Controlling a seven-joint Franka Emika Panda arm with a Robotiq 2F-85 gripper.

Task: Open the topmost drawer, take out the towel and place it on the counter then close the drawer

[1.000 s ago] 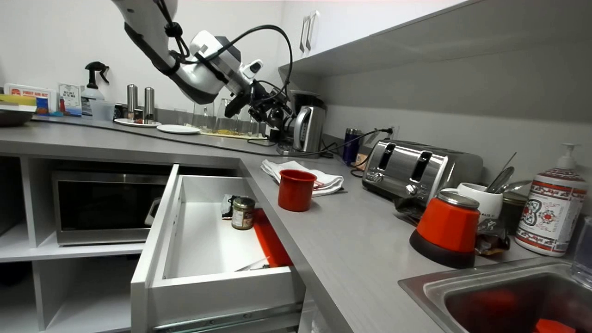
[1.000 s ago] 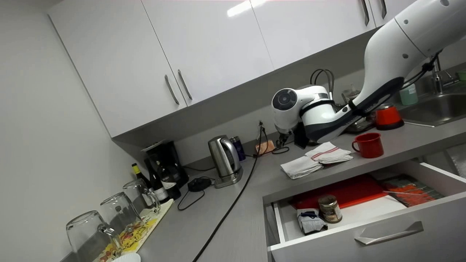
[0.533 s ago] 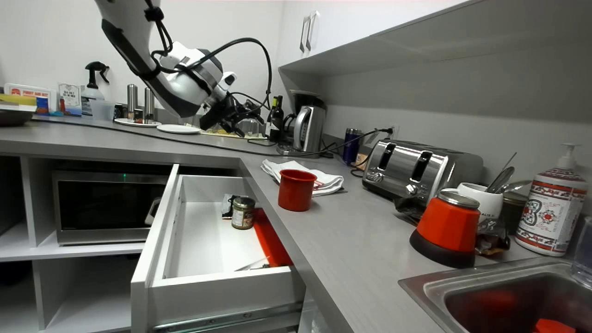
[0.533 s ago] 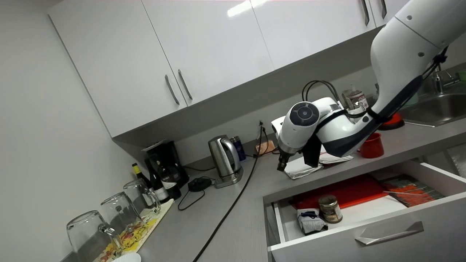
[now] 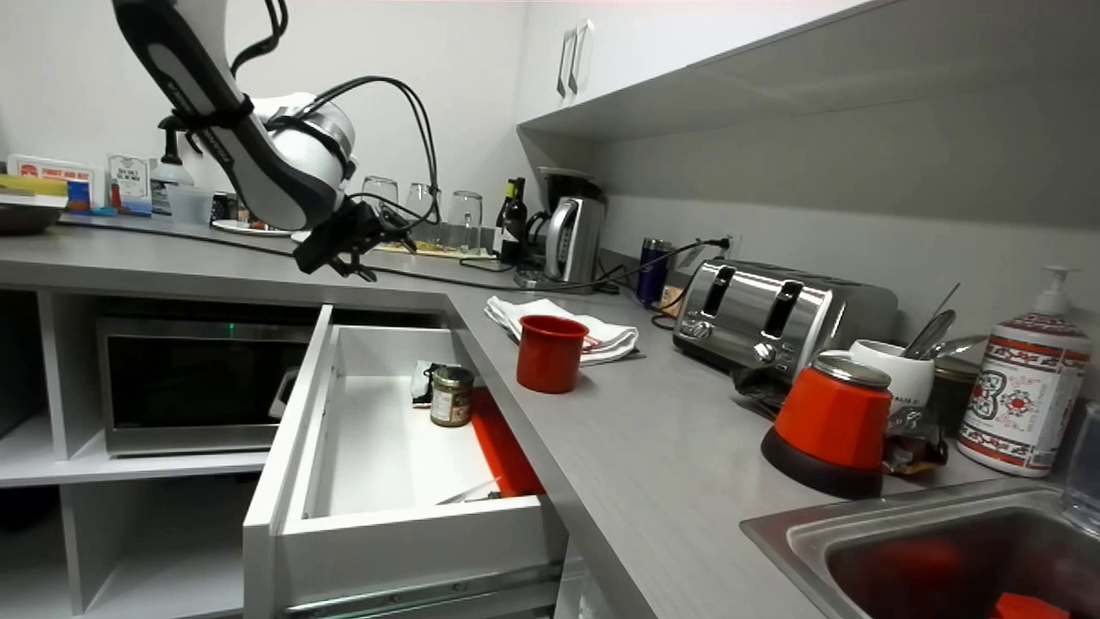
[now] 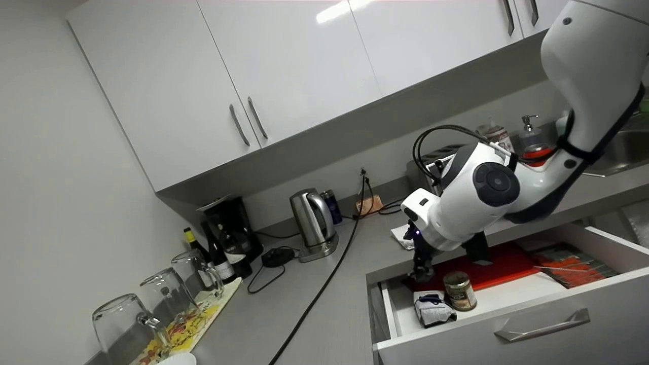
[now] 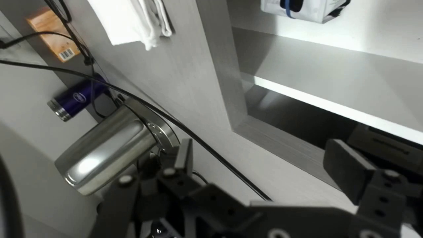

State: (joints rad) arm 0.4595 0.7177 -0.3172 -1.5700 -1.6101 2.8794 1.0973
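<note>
While the fingers [image 7: 347, 168] stand released and spread wide, we find the topmost drawer [image 5: 412, 542] drawn out.
We locate the towel [image 5: 612, 335], folded white cloth with a touch of red, on the grey table [image 5: 653, 481] at the centre of the frame in an exterior view, partly behind the red cup [image 5: 550, 354]. Inside the drawer we record a jar [image 5: 451, 397] standing upright, just beside a flat red item [image 5: 501, 447]. In the wrist view, we note a steel kettle [image 7: 109, 152] at left and both fingers across the lower part of the frame.
</note>
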